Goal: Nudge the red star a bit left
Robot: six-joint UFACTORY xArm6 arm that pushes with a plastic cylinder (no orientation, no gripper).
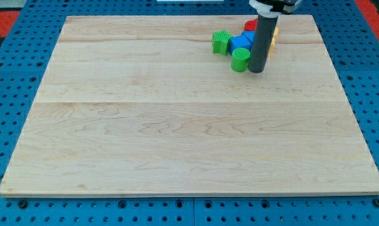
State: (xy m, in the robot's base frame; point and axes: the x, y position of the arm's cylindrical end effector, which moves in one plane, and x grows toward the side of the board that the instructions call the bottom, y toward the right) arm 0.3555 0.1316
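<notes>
I see the wooden board (pixel 177 125) filling most of the frame, and it lies on a blue perforated base (pixel 14 75). All the blocks are gathered in one small cluster in the upper right part of the frame, near the top edge of the board.

My rod (pixel 263 41) comes down from the top of the frame, and my tip (pixel 256 71) rests on the board at the lower right of the cluster. There is no hand on this arm, only the straight rod, so nothing can be spread or pinched.

Just to the left of my tip stands a green cylinder (pixel 240 59), very close to the rod or touching it; I cannot tell which. Further left, at the left end of the cluster, is a second green block (pixel 221 42) with a ribbed outline; its exact shape I cannot make out. Between these two and a little higher sit the blue blocks (pixel 241 43), pressed together.

The red block (pixel 250 25) is at the top of the cluster, above the blue ones and directly beside the rod on its left. Only a small part is visible, so I cannot confirm the star shape. On the right side of the rod a thin piece of a yellow block (pixel 274 41) shows, mostly hidden behind the rod.
</notes>
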